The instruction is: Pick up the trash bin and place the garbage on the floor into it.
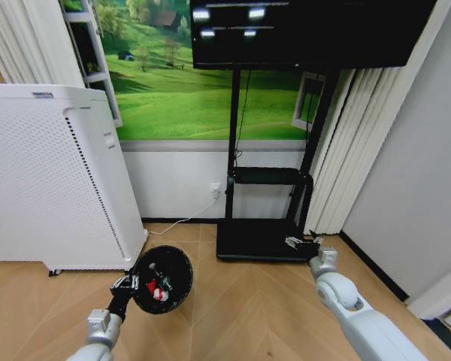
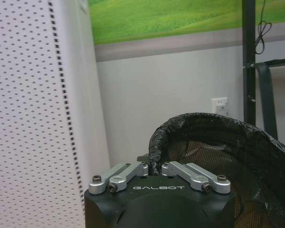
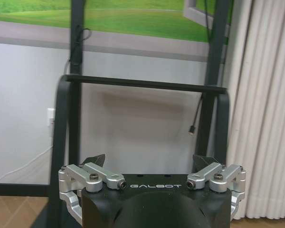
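The small black trash bin (image 1: 182,267), lined with a black bag, hangs just above the wooden floor at the lower left of the head view. My left gripper (image 1: 128,286) is shut on its near rim. In the left wrist view the gripper (image 2: 154,167) pinches the bag-wrapped rim (image 2: 199,124). The garbage (image 1: 156,288) lies inside the bin as small red-and-white lumps with a speck of green. My right gripper (image 1: 302,243) is held out over the floor in front of the black stand. Its fingers (image 3: 96,160) are open with nothing between them.
A large white perforated appliance (image 1: 52,180) stands close on the bin's left. A black TV stand (image 1: 259,242) with a flat base sits ahead against the wall, a wall socket and white cable (image 1: 214,188) beside it. Pleated curtains (image 1: 361,150) hang on the right. Wooden floor (image 1: 240,316) lies between the arms.
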Tool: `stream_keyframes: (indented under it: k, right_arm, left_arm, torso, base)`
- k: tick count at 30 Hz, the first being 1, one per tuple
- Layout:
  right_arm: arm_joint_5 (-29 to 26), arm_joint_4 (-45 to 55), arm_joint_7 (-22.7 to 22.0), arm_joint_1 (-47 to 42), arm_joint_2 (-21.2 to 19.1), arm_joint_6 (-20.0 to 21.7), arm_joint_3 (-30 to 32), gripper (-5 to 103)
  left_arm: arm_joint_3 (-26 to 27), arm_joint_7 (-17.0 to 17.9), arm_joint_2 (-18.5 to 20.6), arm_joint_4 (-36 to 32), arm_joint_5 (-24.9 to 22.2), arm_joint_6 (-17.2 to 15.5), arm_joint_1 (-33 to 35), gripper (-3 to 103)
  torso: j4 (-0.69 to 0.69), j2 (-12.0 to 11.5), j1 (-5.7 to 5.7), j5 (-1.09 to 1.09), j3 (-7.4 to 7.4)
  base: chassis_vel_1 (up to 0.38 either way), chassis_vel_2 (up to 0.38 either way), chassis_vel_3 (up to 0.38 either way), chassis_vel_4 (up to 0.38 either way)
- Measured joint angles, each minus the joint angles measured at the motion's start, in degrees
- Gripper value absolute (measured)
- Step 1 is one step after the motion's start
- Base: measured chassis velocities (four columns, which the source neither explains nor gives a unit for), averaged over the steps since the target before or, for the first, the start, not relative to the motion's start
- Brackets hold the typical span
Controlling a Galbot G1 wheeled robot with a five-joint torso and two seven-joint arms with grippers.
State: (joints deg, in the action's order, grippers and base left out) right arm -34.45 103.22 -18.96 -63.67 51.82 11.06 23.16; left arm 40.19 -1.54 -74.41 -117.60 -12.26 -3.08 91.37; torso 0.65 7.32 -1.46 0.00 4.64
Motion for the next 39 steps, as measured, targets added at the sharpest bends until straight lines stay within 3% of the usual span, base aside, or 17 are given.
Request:
stream_keyframes:
  k: [10,13,15,26,39]
  right_arm:
    - [0.02,-0.01,0.01,0.00,0.02,-0.03,-0.03,100]
    - [0.02,0.00,0.01,0.01,0.02,-0.03,-0.03,100]
    - [0.02,0.00,0.01,0.00,0.02,-0.03,-0.03,100]
    - [0.02,-0.02,0.00,0.01,0.00,-0.03,-0.01,100]
    - [0.01,-0.01,0.01,0.01,0.01,-0.03,-0.01,100]
  left_arm:
    - [-0.63,-0.01,-0.11,0.29,0.42,0.12,-0.09,6]
    - [-0.93,0.04,-0.19,0.40,0.64,0.18,-0.14,6]
    - [-1.28,0.05,-0.26,0.41,0.84,0.21,-0.15,6]
    - [-2.82,0.00,-1.54,0.40,2.02,0.81,0.76,6]
    - [-3.42,0.29,-1.85,0.40,3.35,1.84,3.00,6]
  torso:
    - [0.00,0.00,0.00,0.03,0.00]
    - [0.01,0.00,0.00,-0.07,0.00]
    - [-0.02,0.00,0.00,0.01,0.00]
    - [0.03,0.00,-0.01,0.01,0.00]
    - [0.01,0.00,0.01,0.00,-0.01]
  base:
    - [0.319,0.327,-0.327,-0.319]
    - [0.258,0.159,-0.177,-0.251]
    - [0.124,0.025,-0.045,-0.101]
    - [-0.030,-0.059,0.017,0.055]
    - [0.198,-0.149,-0.185,0.167]
